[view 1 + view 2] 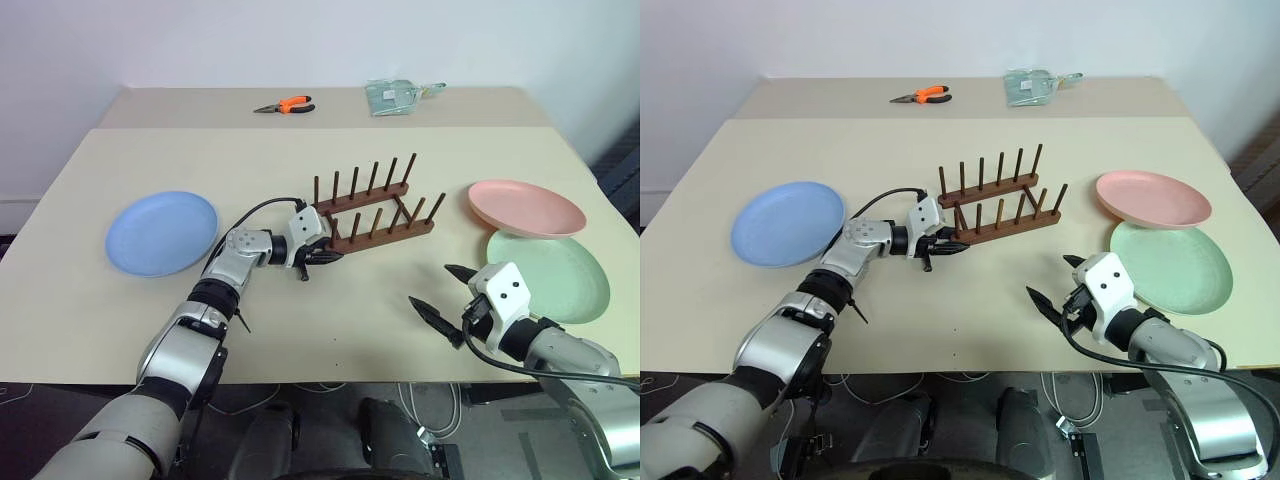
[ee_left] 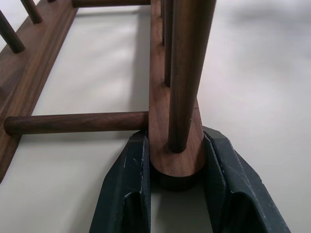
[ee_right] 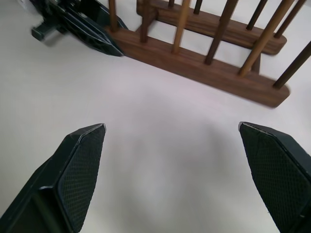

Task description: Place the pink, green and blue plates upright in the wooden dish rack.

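From overhead, the wooden dish rack (image 1: 372,212) stands mid-worktop (image 1: 300,310), holding no plates. The blue plate (image 1: 161,233) lies flat well to its left; the pink plate (image 1: 526,207) overlaps the green plate (image 1: 550,275) on the right. The left gripper (image 1: 322,251) meets the rack's near-left end; its wrist view reveals its jaws clamped on the near rail's rounded end. The right gripper (image 3: 177,177) hovers with jaws wide apart over bare worktop, the rack beyond.
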`<state>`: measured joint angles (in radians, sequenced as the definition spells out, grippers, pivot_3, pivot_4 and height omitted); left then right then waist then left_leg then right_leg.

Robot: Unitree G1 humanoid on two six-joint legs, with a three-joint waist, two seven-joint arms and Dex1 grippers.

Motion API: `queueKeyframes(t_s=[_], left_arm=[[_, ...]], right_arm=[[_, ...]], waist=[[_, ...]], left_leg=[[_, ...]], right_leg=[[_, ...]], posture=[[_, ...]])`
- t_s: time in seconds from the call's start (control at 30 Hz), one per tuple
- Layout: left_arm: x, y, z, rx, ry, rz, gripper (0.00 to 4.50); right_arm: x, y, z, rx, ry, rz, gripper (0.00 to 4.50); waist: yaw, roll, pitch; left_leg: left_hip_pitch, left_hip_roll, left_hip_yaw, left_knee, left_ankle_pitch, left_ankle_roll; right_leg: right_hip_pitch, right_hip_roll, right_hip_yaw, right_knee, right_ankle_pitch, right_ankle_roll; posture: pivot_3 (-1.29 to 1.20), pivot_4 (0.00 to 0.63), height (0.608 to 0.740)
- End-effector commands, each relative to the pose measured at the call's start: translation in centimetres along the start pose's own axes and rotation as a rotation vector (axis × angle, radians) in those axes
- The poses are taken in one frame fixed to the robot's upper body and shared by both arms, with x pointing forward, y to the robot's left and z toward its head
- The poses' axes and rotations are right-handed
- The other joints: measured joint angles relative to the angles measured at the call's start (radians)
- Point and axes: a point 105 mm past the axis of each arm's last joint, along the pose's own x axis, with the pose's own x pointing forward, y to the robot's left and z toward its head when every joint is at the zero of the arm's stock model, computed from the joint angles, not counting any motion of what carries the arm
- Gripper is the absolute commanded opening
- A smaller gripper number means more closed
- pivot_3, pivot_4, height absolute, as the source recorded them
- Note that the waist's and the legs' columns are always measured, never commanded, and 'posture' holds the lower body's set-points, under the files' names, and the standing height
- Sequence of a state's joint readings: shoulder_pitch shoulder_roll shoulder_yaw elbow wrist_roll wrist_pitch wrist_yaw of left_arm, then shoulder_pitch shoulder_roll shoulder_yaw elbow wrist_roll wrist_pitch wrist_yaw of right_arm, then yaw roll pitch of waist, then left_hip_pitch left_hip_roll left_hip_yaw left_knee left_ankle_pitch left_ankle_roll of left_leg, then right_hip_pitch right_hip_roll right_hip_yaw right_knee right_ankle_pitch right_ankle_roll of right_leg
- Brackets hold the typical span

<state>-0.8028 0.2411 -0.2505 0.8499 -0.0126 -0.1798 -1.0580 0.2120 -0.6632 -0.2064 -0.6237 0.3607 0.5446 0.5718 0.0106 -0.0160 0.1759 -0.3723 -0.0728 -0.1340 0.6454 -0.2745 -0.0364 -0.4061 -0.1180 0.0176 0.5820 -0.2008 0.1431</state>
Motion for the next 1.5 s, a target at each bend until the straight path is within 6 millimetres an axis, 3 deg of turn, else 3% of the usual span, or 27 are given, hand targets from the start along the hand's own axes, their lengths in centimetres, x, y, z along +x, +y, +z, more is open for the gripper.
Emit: queueKeyframes(t_s=[0.03, 0.17, 0.3, 0.5, 0.57, 0.63, 0.7, 0.8, 0.87, 1.0, 1.13, 1.27, 1.43, 1.5], left_arm=[[-1.1, -2.1, 0.0, 0.055, -0.001, -0.083, 0.76], [-3.0, -5.1, 0.5, 0.075, -0.009, -0.163, 0.76], [-4.2, -6.1, 0.2, 0.036, 0.012, -0.17, 0.76], [-5.2, -4.3, -0.6, 0.011, 0.064, -0.023, 3.53], [-5.9, -3.7, -1.3, 0.006, 0.102, 0.017, 4.5], [-8.0, -3.6, -2.4, -0.018, 0.165, 0.053, 4.5], [-9.6, -4.8, -2.6, -0.088, 0.182, 0.036, 3.74], [-9.6, -8.3, -1.1, -0.184, 0.121, -0.07, 2.21], [-9.1, -9.6, -0.3, -0.227, 0.087, -0.095, 1.29], [-7.4, -10.9, -0.6, -0.191, 0.108, -0.087, 1.29], [-4.9, -7.0, -1.8, -0.129, 0.135, 0.196, 1.29], [-4.6, -3.9, -2.9, -0.122, 0.16, 0.378, 1.29], [-5.3, -2.4, -3.3, -0.127, 0.154, 0.454, 1.29], [-5.7, -2.2, -3.4, -0.11, 0.16, 0.457, 1.23]], right_arm=[[-1.0, 0.1, 0.7, -0.04, 0.009, 0.049, 4.5], [-1.7, -0.1, 0.0, -0.034, 0.059, 0.102, 4.5], [-1.9, -0.5, -0.9, -0.042, 0.09, 0.107, 4.5], [-2.1, -0.2, -1.5, -0.038, 0.107, 0.137, 4.5], [-2.1, 0.2, -1.7, -0.029, 0.115, 0.155, 3.63], [-1.8, 0.9, -2.2, -0.025, 0.129, 0.185, 2.74], [-1.4, 1.3, -2.8, -0.02, 0.137, 0.195, 1.59], [-0.6, 1.8, -3.7, -0.024, 0.154, 0.197, 0.03], [0.0, 1.9, -4.0, -0.028, 0.159, 0.191, 0.0], [1.8, 1.8, -4.8, -0.059, 0.175, 0.144, 0.0], [4.9, 0.3, -3.7, -0.078, 0.12, 0.006, 0.0], [7.4, -1.3, -2.4, -0.105, 0.082, -0.089, 0.0], [8.2, -2.5, -1.4, -0.114, 0.055, -0.119, 0.0], [7.7, -2.8, -0.8, -0.118, 0.04, -0.106, 0.54]], waist=[[0.0, 0.0, 0.0], [-0.001, 0.001, 0.0], [0.005, 0.001, 0.0], [0.003, 0.001, 0.0], [0.003, 0.001, 0.0], [-0.003, 0.001, 0.0], [-0.012, 0.001, -0.001], [-0.022, 0.002, -0.001], [-0.019, 0.003, -0.001], [-0.003, 0.003, -0.002], [0.002, 0.002, -0.003], [0.001, 0.002, -0.004], [0.0, 0.003, -0.004], [-0.001, 0.003, -0.004]], left_leg=[[0.0, 0.0, 0.0, 0.0, 0.0, 0.0], [0.0, 0.0, 0.0, 0.0, -0.001, 0.001], [0.0, 0.001, 0.0, 0.0, -0.001, 0.001], [-0.001, 0.001, 0.0, 0.001, -0.001, 0.001], [-0.001, 0.001, 0.0, 0.001, -0.001, 0.001], [0.0, 0.001, 0.0, 0.001, -0.001, 0.001], [0.001, 0.002, 0.001, 0.0, -0.001, 0.001], [0.001, 0.003, 0.001, -0.002, -0.001, 0.001], [0.0, 0.002, 0.0, -0.001, -0.001, 0.001], [-0.001, 0.002, 0.0, 0.001, -0.001, 0.001], [0.001, 0.001, 0.0, 0.002, -0.001, 0.001], [0.001, 0.0, 0.0, 0.002, 0.0, 0.0], [0.001, 0.0, 0.0, 0.001, 0.0, 0.0], [0.001, 0.0, 0.0, 0.001, 0.0, 0.0]], right_leg=[[0.0, 0.0, 0.0, 0.0, 0.0, -0.001], [-0.001, 0.0, 0.001, 0.0, 0.001, -0.003], [0.0, 0.0, 0.001, 0.0, -0.001, -0.004], [0.0, 0.0, 0.001, 0.0, -0.002, -0.003], [0.0, 0.0, 0.001, 0.0, -0.002, -0.003], [0.0, 0.0, 0.001, 0.0, -0.002, -0.002], [-0.001, 0.001, 0.001, 0.001, -0.002, -0.003], [-0.001, 0.001, 0.001, 0.002, -0.003, -0.003], [-0.001, 0.0, 0.001, 0.001, -0.003, -0.003], [-0.001, -0.001, 0.001, 0.0, -0.003, -0.004], [0.001, -0.001, 0.001, 0.0, -0.002, -0.004], [0.001, 0.0, 0.001, 0.001, -0.001, -0.006], [-0.001, 0.001, 0.001, 0.002, 0.0, -0.004], [-0.001, 0.001, 0.001, 0.002, 0.001, -0.003]], posture=[[0.0, 0.15, 0.74], [0.0, 0.15, 0.74], [0.0, 0.15, 0.74], [0.0, 0.15, 0.74], [0.0, 0.15, 0.74], [0.0, 0.15, 0.74], [0.0, 0.15, 0.74], [0.0, 0.15, 0.74], [0.0, 0.15, 0.74], [0.0, 0.15, 0.74], [0.0, 0.15, 0.74], [0.0, 0.15, 0.74], [0.0, 0.15, 0.74], [0.0, 0.15, 0.74]])
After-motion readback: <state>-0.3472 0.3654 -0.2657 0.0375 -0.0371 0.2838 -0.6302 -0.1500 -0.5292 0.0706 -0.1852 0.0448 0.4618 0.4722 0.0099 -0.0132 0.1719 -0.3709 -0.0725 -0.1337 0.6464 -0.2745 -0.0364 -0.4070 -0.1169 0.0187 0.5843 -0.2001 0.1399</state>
